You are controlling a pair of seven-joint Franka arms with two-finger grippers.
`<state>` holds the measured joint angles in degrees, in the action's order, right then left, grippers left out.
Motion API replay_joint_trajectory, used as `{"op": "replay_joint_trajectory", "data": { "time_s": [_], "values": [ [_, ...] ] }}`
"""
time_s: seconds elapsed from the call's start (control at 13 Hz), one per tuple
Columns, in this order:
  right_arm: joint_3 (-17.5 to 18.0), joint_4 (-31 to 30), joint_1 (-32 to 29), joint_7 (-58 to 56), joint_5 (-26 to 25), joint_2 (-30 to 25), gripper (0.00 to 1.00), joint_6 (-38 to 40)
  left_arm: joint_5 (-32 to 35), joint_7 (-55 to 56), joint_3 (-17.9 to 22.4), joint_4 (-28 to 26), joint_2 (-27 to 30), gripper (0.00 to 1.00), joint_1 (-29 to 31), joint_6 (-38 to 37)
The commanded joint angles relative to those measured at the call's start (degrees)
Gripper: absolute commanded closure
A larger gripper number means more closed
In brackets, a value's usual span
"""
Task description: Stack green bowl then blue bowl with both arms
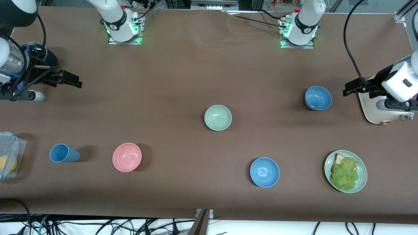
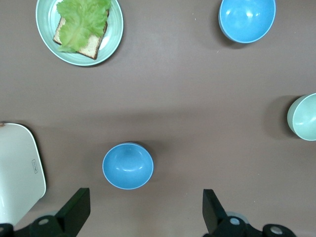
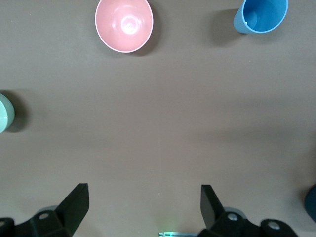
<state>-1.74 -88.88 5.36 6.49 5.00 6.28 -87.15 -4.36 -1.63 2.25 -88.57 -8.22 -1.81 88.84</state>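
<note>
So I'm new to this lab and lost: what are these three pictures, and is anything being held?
Two white robot arms sit at a brown table. One picture looks down from across it; the other two come from cameras on each wrist. The left gripper hangs open over the duller blue bowl; the right gripper hangs open over bare table. Neither holds anything. Also lying there: a green bowl, brighter blue bowl, pink bowl, blue cup, and a plate with bread and lettuce.
</note>
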Motion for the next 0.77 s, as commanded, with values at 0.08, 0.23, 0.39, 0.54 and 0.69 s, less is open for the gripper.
{"op": "replay_joint_trajectory", "data": {
  "time_s": [0.08, 0.23, 0.39, 0.54, 0.69],
  "values": [
    [1.9, -2.5, -2.2, -0.3, -1.0, -2.7, 0.00, -0.3, 1.6, -0.4, 0.0, -6.8, -2.0, 0.00, -1.0, 6.2],
    [1.8, -2.4, -2.2, -0.3, -1.1, -2.5, 0.00, -0.3, 1.5, -0.8, 0.7, -10.5, -2.2, 0.00, 0.1, 8.0],
    [1.9, -2.2, -2.2, -0.3, -2.4, -2.4, 0.00, -0.5, 1.4, -5.6, 1.4, -16.4, -1.9, 0.00, 2.2, 12.1],
    [1.9, -2.0, -2.2, -0.3, -2.8, -2.2, 0.00, -0.9, -0.4, -14.8, 5.4, -23.5, -1.1, 0.00, 2.9, 19.5],
    [1.7, -1.8, -2.2, -0.4, -2.8, -2.1, 0.00, -0.8, -6.8, -23.4, 9.5, -30.8, -0.7, 0.00, 2.9, 26.2]
  ]
}}
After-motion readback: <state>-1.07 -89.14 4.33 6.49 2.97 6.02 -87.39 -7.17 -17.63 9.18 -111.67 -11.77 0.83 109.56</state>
